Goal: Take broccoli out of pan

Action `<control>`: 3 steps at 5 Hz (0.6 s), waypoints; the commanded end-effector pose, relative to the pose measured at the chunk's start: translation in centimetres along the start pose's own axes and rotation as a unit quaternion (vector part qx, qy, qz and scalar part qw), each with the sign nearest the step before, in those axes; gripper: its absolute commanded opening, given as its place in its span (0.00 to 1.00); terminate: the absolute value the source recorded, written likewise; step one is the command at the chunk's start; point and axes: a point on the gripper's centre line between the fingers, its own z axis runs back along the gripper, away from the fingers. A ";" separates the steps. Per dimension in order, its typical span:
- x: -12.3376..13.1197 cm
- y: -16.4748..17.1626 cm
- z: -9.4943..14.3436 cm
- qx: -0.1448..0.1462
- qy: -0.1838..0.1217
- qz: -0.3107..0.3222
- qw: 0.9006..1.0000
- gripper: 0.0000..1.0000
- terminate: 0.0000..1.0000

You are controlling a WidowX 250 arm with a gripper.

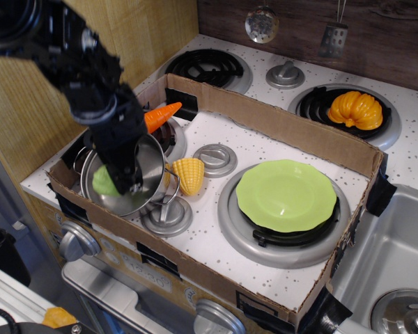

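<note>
The jaws of the gripper (120, 179) seem closed on the broccoli (104, 182), which is held low over the left part of the pan (152, 167), so grasping is judged done, carrying out remains.

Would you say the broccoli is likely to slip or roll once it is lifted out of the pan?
The broccoli looks like smooth, rigid plastic, so probably light but slippery. Its rounded, lumpy head may roll when set down. The shiny pan would give it little grip.
</note>
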 end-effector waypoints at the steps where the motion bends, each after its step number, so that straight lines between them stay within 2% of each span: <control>1: 4.0 0.5 7.2 0.044 0.025 -0.003 0.999 0.00 0.00; 2: 5.6 -2.1 9.2 0.024 0.031 0.021 0.999 0.00 0.00; 3: 7.7 -4.0 9.4 0.008 0.022 0.016 1.000 0.00 0.00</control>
